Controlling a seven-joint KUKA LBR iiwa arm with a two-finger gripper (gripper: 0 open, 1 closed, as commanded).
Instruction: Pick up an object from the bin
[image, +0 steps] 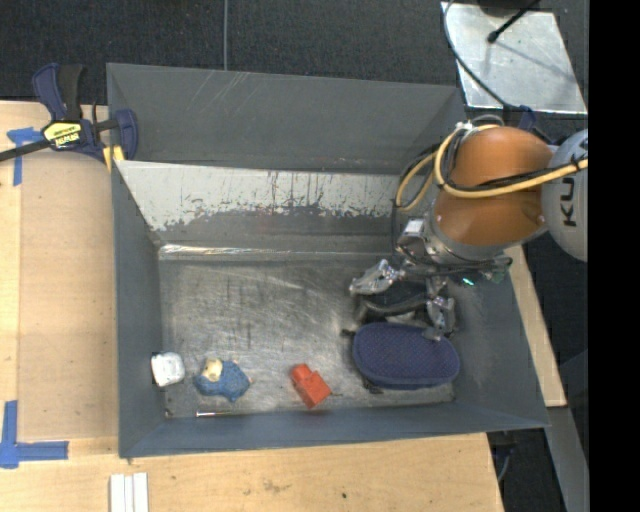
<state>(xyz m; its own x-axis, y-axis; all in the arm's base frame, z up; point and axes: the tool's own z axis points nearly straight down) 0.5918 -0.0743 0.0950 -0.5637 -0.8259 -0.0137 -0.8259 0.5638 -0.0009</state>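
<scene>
Hanging over the right side of the bin (135, 300), the gripper (408, 298) sits at the far edge of a dark blue oval pouch (405, 362) by the front wall. Whether it is apart or together I cannot tell. A red block (310, 385) lies to the pouch's left.

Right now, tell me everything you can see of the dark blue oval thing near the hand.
The dark blue oval thing looks like a soft padded pouch with a finely textured surface. It lies flat on the bin floor toward the view's lower right, long side left to right. The hand hangs over its far edge; contact cannot be told. The red block lies apart to its left.
</scene>
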